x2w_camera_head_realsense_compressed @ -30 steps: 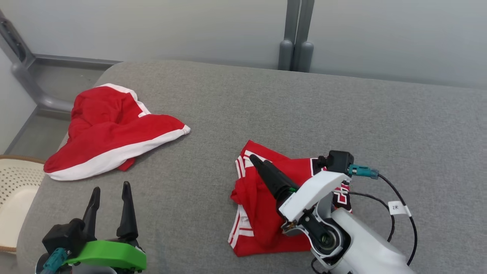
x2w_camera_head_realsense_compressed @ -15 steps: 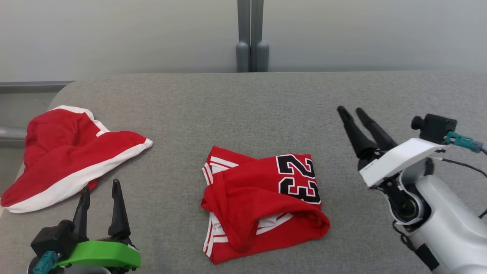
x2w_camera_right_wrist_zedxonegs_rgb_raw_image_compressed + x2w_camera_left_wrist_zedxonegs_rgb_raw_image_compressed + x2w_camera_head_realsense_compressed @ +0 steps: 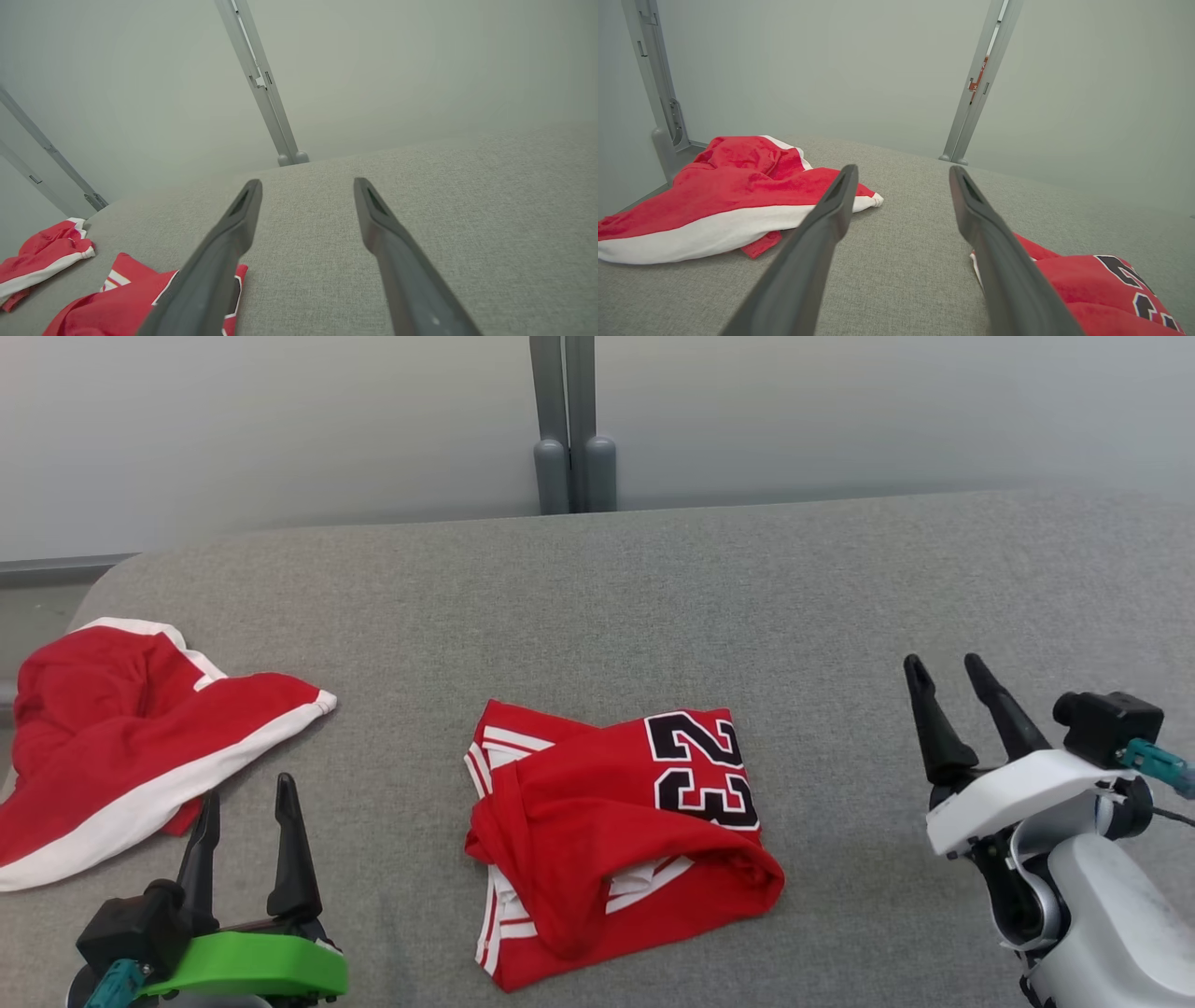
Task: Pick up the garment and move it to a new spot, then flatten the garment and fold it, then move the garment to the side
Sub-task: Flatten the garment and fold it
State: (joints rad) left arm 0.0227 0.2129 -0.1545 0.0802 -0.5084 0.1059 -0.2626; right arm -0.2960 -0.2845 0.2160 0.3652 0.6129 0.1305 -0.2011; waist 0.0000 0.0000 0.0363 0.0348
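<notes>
Claw status: left claw (image 3: 246, 791) and right claw (image 3: 943, 663) open, empty. To move the folded jersey (image 3: 611, 831) aside, pinch through all layers at both ends; lift level.

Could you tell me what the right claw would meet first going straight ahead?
Probably just bare grey cushion: the right claw points across it, the folded jersey lying off to its left; depth is unclear.
</notes>
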